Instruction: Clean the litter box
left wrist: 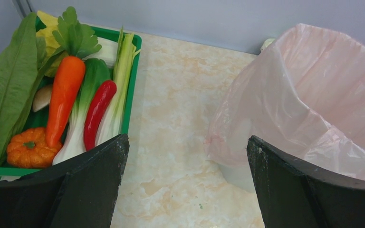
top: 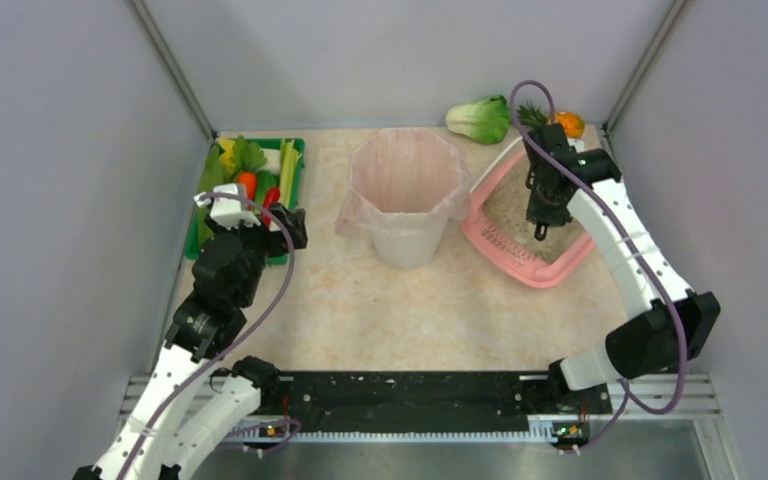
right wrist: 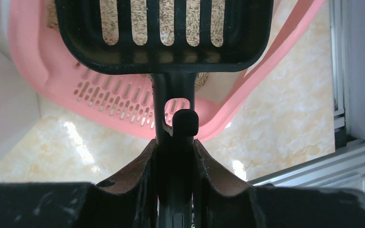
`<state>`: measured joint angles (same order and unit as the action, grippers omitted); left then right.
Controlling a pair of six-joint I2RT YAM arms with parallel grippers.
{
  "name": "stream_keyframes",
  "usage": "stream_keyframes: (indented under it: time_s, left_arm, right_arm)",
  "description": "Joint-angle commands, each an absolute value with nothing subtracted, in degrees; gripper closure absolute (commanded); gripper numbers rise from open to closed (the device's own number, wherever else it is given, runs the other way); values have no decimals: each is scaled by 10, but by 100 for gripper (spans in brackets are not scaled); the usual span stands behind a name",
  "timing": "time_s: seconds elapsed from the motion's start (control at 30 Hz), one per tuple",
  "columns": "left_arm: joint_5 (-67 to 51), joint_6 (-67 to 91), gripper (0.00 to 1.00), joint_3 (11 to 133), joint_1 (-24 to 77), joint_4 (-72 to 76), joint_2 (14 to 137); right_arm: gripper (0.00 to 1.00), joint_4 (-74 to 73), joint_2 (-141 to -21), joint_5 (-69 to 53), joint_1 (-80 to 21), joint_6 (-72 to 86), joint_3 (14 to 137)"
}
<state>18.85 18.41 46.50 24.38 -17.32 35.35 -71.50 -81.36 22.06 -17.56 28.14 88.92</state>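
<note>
Right gripper [right wrist: 176, 142] clamps the slotted black plastic scoop [right wrist: 164, 52] by its handle over the pink litter box [top: 520, 255], right of the lined bin [top: 405, 240]. Left gripper [left wrist: 185, 190] gapes empty above the glossy beige marbled table [top: 380, 310]; plain grey walls [top: 60, 150] enclose it.

- The head of the scoop [right wrist: 164, 57] is cut off by the top edge of the right wrist view, and its handle end is cut off by the bottom edge.
- The far end of the litter box [right wrist: 43, 80] is cut off there as well.
- In the left wrist view, the bin liner [left wrist: 313, 95] is cropped at the right edge.
- The near edge of the green tray [left wrist: 132, 90] is covered by the left gripper [left wrist: 186, 140].
</note>
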Motion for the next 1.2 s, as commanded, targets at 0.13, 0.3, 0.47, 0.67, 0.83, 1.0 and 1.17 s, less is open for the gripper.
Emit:
stream_keyframes:
  time_s: [0.13, 0.3, 0.47, 0.67, 0.83, 1.0, 1.17]
  left_arm:
    - [221, 179, 1, 493, 245, -182, 329]
    - [240, 173, 1, 499, 245, -191, 324]
    - [258, 161, 1, 504, 245, -198, 321]
    - [262, 167, 1, 507, 245, -203, 320]
    - [265, 168, 1, 511, 245, -203, 322]
    - [264, 166, 1, 519, 245, -200, 330]
    - [272, 156, 1, 530, 245, -200, 336]
  right_arm:
    - [96, -578, -877, 194, -122, 311, 794]
    - [89, -524, -929, 193, -106, 317, 764]
    - [84, -479, -961, 196, -97, 317, 748]
    - [69, -469, -975, 184, -95, 315, 743]
    - [59, -478, -956, 172, -95, 315, 736]
    - [46, -492, -912, 171, -95, 318, 733]
    - [28, -479, -809, 190, -95, 313, 732]
